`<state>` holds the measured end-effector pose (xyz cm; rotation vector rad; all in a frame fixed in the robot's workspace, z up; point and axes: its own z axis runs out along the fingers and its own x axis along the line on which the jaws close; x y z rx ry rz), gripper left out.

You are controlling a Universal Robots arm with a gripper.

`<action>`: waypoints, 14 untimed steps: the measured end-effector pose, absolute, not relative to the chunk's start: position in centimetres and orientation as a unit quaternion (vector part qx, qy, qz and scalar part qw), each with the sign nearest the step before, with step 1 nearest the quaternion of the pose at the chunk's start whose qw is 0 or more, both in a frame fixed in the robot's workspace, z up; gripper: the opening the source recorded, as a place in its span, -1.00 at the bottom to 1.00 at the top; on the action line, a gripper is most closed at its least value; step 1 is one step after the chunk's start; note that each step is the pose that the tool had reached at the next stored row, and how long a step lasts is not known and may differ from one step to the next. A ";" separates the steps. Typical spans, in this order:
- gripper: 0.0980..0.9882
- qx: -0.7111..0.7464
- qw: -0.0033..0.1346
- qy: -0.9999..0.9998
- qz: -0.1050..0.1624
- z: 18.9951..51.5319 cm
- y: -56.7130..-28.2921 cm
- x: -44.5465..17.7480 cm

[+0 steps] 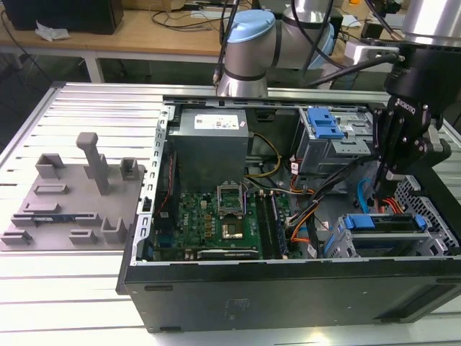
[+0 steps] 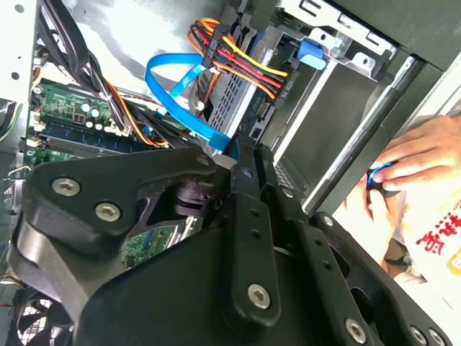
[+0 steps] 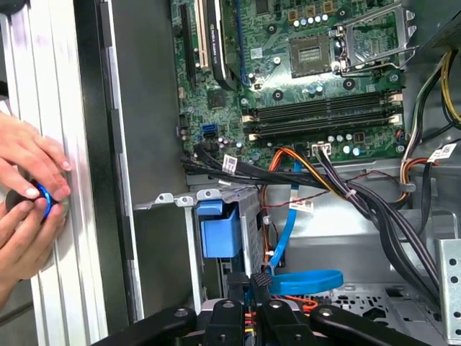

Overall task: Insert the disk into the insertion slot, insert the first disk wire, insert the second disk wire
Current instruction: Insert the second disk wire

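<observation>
The disk point(image 1: 382, 223), in its bright blue carrier, lies inside the insertion slot point(image 1: 434, 240), the grey perforated cage at the exterior view's right. Its blue carrier front point(image 3: 220, 234) shows beside the cage edge in the first wrist view. My gripper point(image 1: 394, 175) hangs just behind that cage, inside the open computer case. In both wrist views its fingers point(image 3: 261, 280) are shut on the end of a flat blue disk wire point(image 3: 306, 281) that loops back toward the motherboard. The same blue disk wire point(image 2: 180, 79) curls beside the bundle of red, yellow and orange wires point(image 2: 241, 61).
A second cage with a blue latch point(image 1: 324, 124) stands farther back. The motherboard point(image 1: 216, 220) and the grey power supply point(image 1: 212, 144) fill the case's left part. A person's hands point(image 3: 29, 191) hold a small blue round thing outside the case wall. Grey fixtures point(image 1: 72, 194) lie on the table.
</observation>
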<state>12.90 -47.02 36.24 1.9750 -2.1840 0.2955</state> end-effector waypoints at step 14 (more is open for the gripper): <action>-0.86 0.670 0.033 -0.741 0.037 36.2 -49.7 13.5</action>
